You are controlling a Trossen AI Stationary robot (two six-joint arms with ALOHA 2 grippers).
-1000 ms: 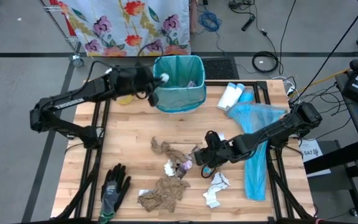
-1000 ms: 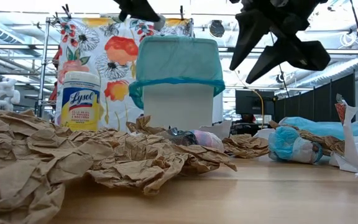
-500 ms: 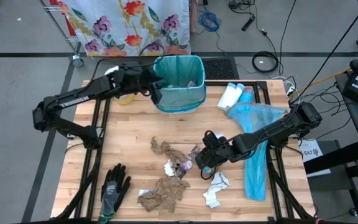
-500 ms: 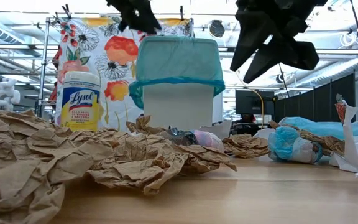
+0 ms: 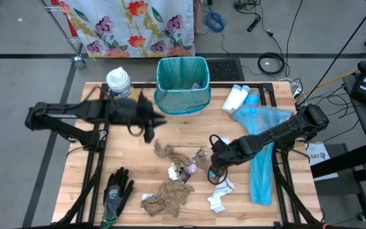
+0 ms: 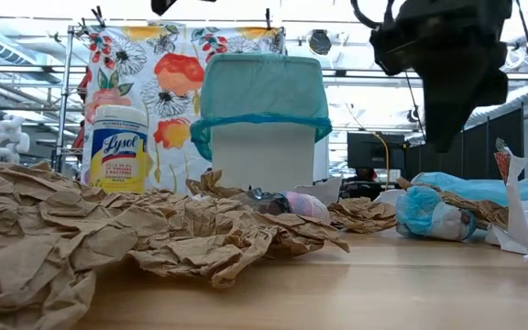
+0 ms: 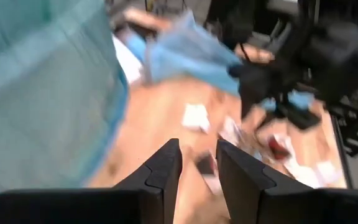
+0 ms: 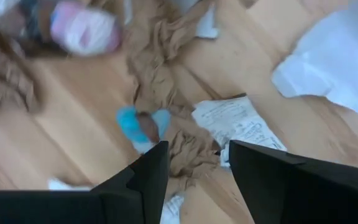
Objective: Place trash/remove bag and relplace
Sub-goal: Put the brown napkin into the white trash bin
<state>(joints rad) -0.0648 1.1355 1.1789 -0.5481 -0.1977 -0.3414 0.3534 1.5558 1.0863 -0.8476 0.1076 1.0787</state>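
The trash lies on the wooden table's near half: crumpled brown paper towels (image 5: pixel 170 152) (image 5: pixel 167 197), white tissue scraps (image 5: pixel 220 191) and a pink-white ball (image 8: pixel 82 28). My right gripper (image 5: pixel 213 170) (image 8: pixel 194 165) hangs open above a small blue wrapper ball (image 8: pixel 143 124) and a brown towel strip (image 8: pixel 160 74), fingers pointing down, touching nothing. My left gripper (image 5: pixel 150 127) (image 7: pixel 197 165) hovers open and empty at the table's middle left, near the bin (image 5: pixel 182 83). The bin is lined with a teal bag (image 6: pixel 262 92) and stands at the far edge.
A Lysol canister (image 5: pixel 118 81) stands left of the bin, and white bottles (image 5: pixel 237 98) lie right of it. A crumpled blue bag (image 5: pixel 262 146) stretches along the right side under my right arm. A black-and-grey glove (image 5: pixel 116 191) lies at the near left.
My left gripper has drawn back from the bin's rim toward the table's near left, moving fast; the white scrap at its tips a second ago no longer shows. My right gripper has tipped from slanting to pointing straight down over the trash.
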